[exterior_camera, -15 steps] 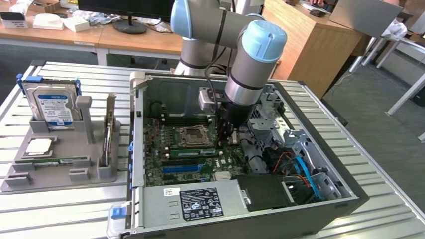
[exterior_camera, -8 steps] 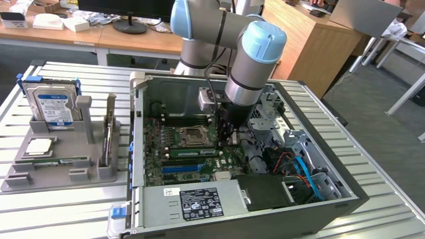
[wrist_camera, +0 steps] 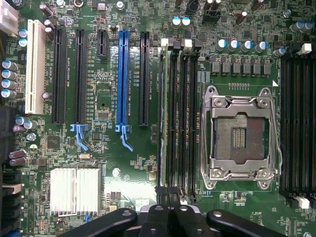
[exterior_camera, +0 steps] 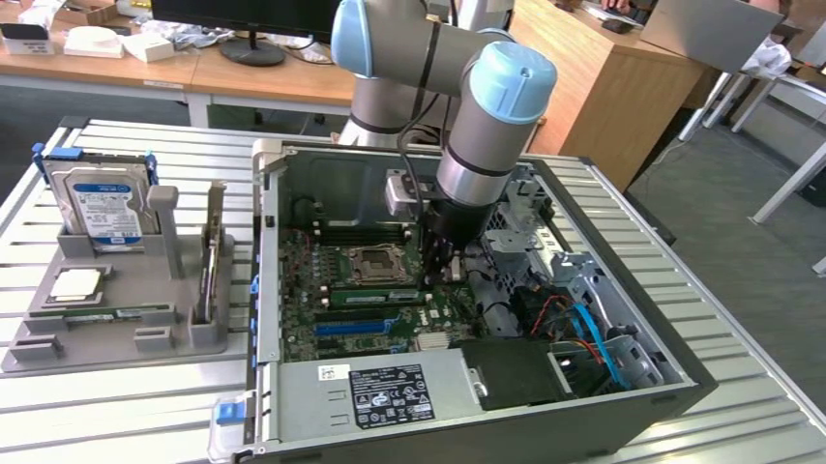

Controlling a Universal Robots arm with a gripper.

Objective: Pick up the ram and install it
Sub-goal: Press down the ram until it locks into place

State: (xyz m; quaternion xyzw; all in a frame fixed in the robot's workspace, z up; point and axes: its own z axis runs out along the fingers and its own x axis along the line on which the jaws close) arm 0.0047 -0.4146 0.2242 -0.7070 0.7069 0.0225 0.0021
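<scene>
A ram [exterior_camera: 374, 295], a long green stick, stands edge-up in one of the memory slots beside the empty processor socket [exterior_camera: 370, 263] on the motherboard. In the wrist view this ram [wrist_camera: 166, 113] shows as a thin pale edge in the slot farthest from the socket [wrist_camera: 240, 136] in the bank to its left. My gripper [exterior_camera: 446, 274] reaches down into the open computer case, over one end of that stick. Its dark fingers [wrist_camera: 163, 207] are pressed together, shut, right at the stick's near end; I cannot tell whether they touch it. A second ram [exterior_camera: 106, 312] lies flat in the grey holder outside the case.
The grey holder [exterior_camera: 181, 333] on the slatted table also carries a blue-labelled hard drive [exterior_camera: 103, 205], a silver processor chip [exterior_camera: 75, 282] and a thin board standing on edge [exterior_camera: 212, 253]. Case walls [exterior_camera: 269, 242], drive cages and cables [exterior_camera: 587, 324] crowd the gripper. Blue and black expansion slots [wrist_camera: 123, 79] lie alongside.
</scene>
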